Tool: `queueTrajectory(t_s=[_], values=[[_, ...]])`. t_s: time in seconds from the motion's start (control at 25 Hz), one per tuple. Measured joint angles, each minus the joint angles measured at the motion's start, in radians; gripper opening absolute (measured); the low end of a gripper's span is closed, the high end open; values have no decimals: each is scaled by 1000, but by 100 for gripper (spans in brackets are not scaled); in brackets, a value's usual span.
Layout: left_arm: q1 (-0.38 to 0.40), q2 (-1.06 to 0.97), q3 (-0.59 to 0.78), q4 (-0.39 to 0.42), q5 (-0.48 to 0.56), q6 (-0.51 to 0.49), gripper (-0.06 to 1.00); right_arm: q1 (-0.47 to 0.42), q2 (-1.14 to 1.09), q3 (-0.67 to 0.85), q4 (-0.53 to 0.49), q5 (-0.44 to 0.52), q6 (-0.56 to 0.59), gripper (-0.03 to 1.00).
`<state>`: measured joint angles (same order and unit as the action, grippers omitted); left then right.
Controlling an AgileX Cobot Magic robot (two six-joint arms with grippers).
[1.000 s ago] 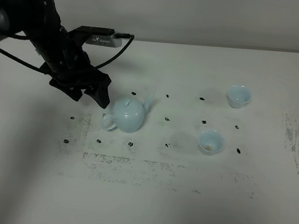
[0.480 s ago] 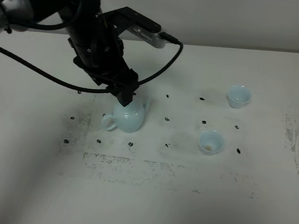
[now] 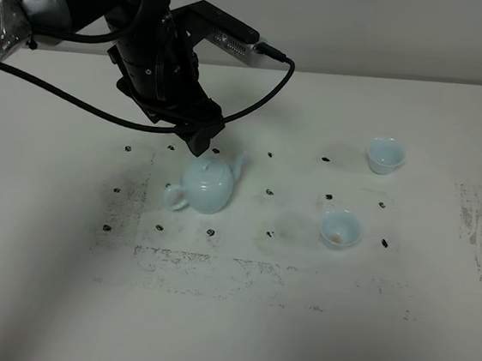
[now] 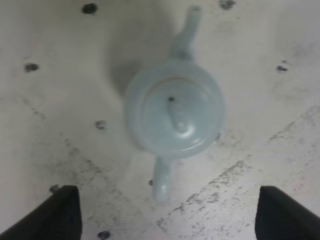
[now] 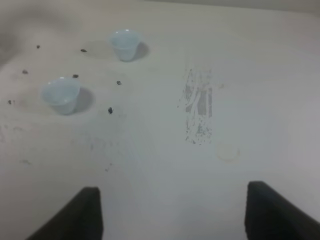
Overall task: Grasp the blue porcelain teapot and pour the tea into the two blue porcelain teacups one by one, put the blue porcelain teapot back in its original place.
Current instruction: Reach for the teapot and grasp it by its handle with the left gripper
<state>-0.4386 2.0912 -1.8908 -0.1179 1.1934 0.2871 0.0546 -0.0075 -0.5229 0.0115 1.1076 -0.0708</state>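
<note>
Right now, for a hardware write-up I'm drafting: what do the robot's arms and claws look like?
The left arm is bulky matte black, with a silvery wrapped section by the shoulder, black cables looping off it and a slim grey-black camera box on a bracket. The left claw is black too. Of the right claw, only two dark blunt fingers show.

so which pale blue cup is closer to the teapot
The front pale-blue handleless cup, right of the round pale-blue teapot; the other cup sits farther back and right.

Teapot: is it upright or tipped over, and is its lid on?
Upright and lidded. The teapot sits on its base; its knobbed lid shows seated from above.
</note>
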Motion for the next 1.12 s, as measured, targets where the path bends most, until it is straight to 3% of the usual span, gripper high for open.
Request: queueTrajectory(t_s=[0.16, 0.4, 0.52, 0.72, 0.92, 1.12], values=[[5, -40, 44, 2, 0, -4, 6, 0, 0, 0, 0, 0, 0, 58], [14, -260, 348, 63, -1, -12, 6, 0, 0, 0, 0, 0, 0, 58], [14, -350, 415, 89, -1, -13, 6, 0, 0, 0, 1, 0, 0, 58], [14, -393, 421, 64, -31, -19, 6, 0, 0, 0, 1, 0, 0, 58], [14, -305, 412, 47, -45, -21, 6, 0, 0, 0, 1, 0, 0, 58], [14, -139, 262, 30, -2, -18, 6, 0, 0, 0, 2, 0, 0, 58]])
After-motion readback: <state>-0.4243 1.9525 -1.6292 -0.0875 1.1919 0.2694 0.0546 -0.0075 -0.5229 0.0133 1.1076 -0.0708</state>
